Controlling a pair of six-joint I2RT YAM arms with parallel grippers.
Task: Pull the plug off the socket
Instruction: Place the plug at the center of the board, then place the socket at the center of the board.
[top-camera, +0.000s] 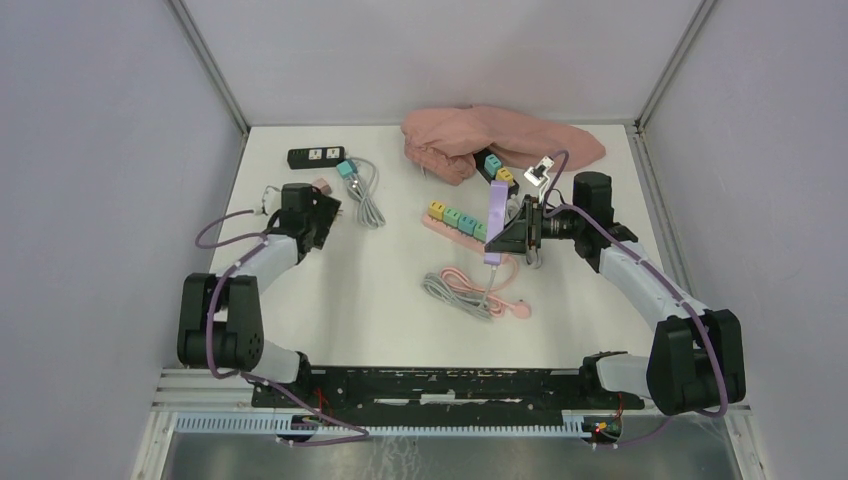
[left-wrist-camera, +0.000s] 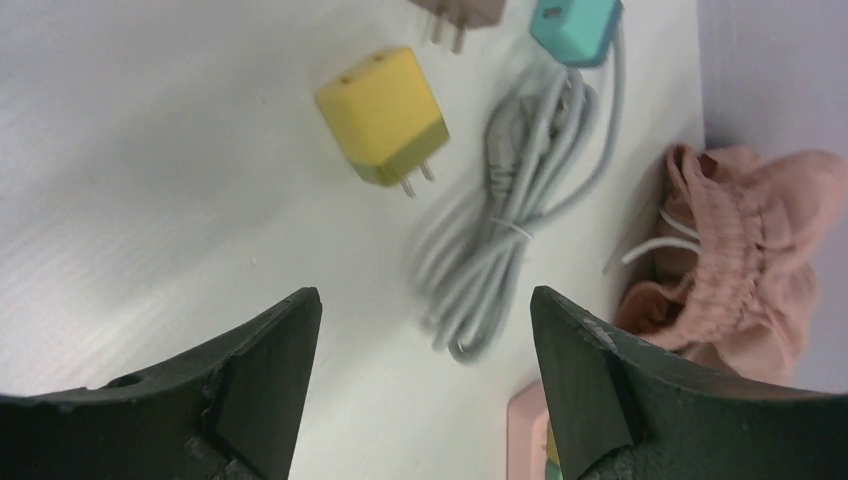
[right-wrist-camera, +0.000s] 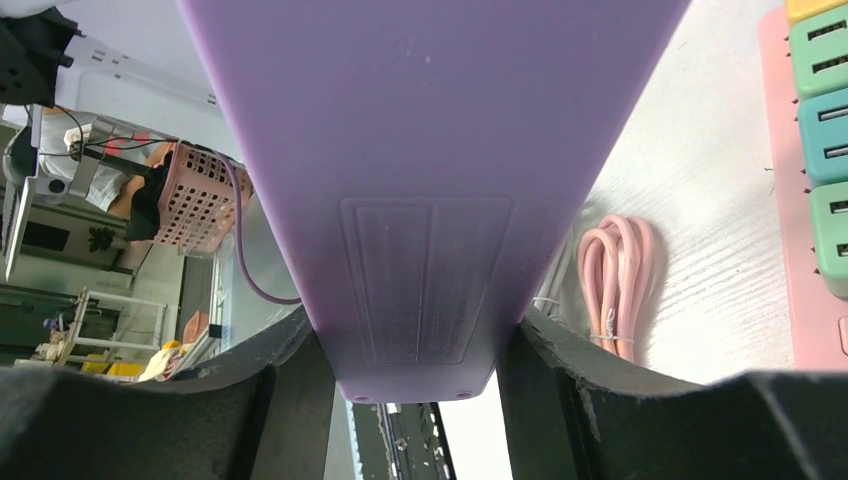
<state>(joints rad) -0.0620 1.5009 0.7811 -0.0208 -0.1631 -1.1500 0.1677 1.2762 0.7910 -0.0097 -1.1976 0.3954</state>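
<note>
Our right claw (right-wrist-camera: 410, 345) pinches the purple strip (right-wrist-camera: 430, 150), whose long axis runs near to far. The teal plug (top-camera: 492, 162) sits on a black strip beyond the purple strip's far end. Our left claw (left-wrist-camera: 425, 330), spread, hangs well left of the strip.

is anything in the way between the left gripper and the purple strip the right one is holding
Nothing tall. The grey cable bundle and the pink power strip lie flat on the table between the open left gripper and the purple strip, which the right gripper holds; a path above them looks clear.
</note>
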